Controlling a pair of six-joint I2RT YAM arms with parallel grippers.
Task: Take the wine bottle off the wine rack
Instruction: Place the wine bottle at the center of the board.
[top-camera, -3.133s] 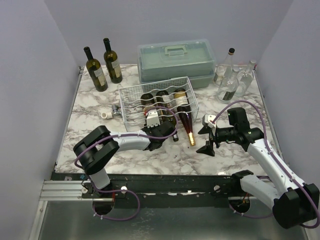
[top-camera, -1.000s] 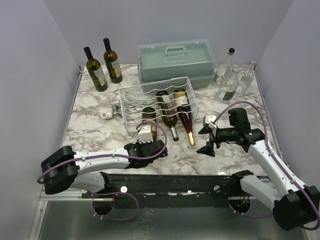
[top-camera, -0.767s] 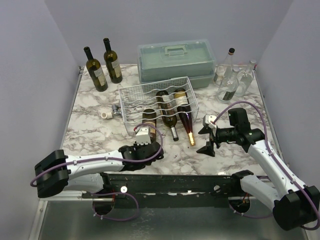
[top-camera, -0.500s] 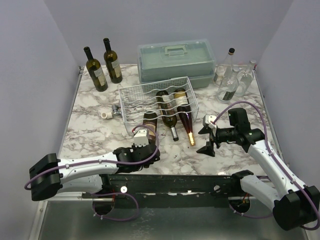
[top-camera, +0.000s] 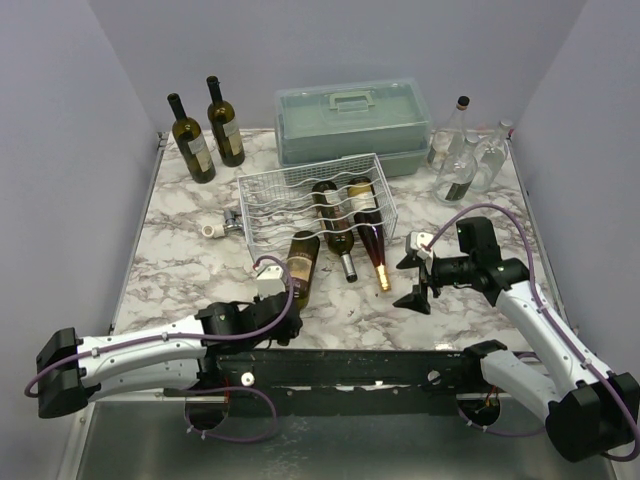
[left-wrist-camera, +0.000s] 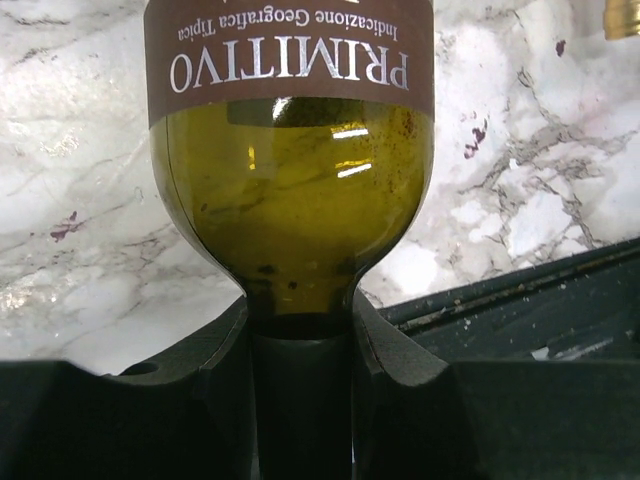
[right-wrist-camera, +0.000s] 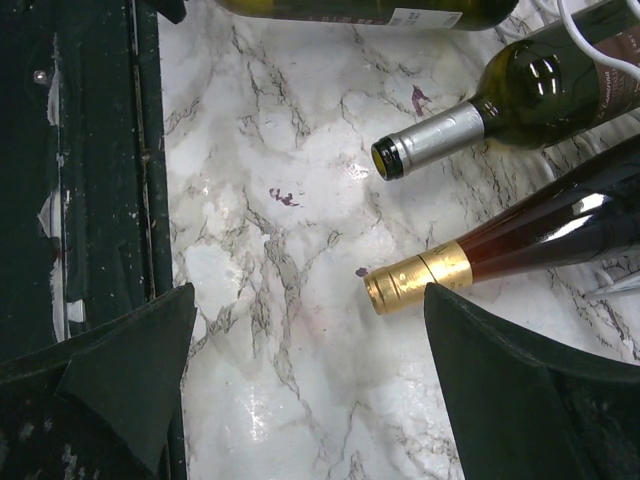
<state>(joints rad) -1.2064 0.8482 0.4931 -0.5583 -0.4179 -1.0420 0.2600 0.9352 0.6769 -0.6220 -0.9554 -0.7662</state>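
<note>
Left gripper (left-wrist-camera: 300, 345): you are clamping it tight on the neck of the wine bottle (left-wrist-camera: 290, 200). Both fingers (left-wrist-camera: 215, 370) are pressing the dark neck just below the olive-green shoulder.

Right gripper (right-wrist-camera: 310, 385): you are holding it spread wide over bare marble, gripping nothing and touching nothing.

Top view: the wine bottle is being held on its side above the marble table (top-camera: 180, 270), neck pointing near, base at the near rim of the wine rack (top-camera: 270, 195). You cannot tell from here whether the base is resting on the wire or sitting just off it. The right gripper is hanging to the right of the rack, apart from it.

Left wrist view only: the brown label (left-wrist-camera: 290, 55) is showing upside down, reading "PRIMITIVO" in large letters and "Indicazione Geografica Tipica" in small ones. The top view is not resolving this text.

Right wrist view only: the necks of a silver-capped bottle (right-wrist-camera: 430, 140) and a gold-capped bottle (right-wrist-camera: 420, 278) are lying side by side on the marble, mouths pointing left in that view. The top view is showing their bodies sitting in the right-hand grooves of the rack.
</note>
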